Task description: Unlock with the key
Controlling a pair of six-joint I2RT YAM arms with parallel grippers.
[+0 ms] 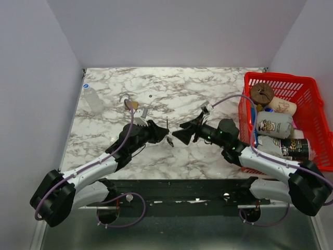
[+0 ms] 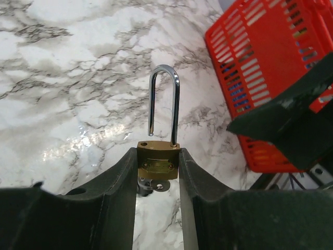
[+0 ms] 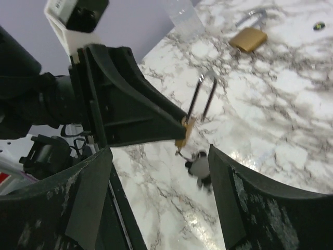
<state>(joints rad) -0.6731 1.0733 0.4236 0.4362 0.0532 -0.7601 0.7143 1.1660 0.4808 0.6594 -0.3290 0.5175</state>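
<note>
My left pincer (image 2: 158, 162) is clamped narrow on the padlock (image 2: 158, 155), one finger on each flat side of the brass body. That arm reaches forward from its base with the elbow low and the wrist turned toward the middle of the table (image 1: 208, 99), so the lock is held well above the marble, roughly at the centre. The shackle stands straight out from the body; its short leg is clear of its hole, so the lock is open. The key (image 3: 199, 167) sits in the underside of the body, with its dark head hanging free.

My right pincer (image 3: 158, 156) is spread wide and grips nothing. That arm comes in from the right, forearm low over the table, wrist levelled at the left one, so the two sets of fingers face each other. The key head is still beyond the tips of my open right fingers.

A second padlock (image 3: 248, 37) lies on the far side near a clear bottle (image 1: 93, 99). A red basket (image 1: 244, 104) sits at the right edge.
</note>
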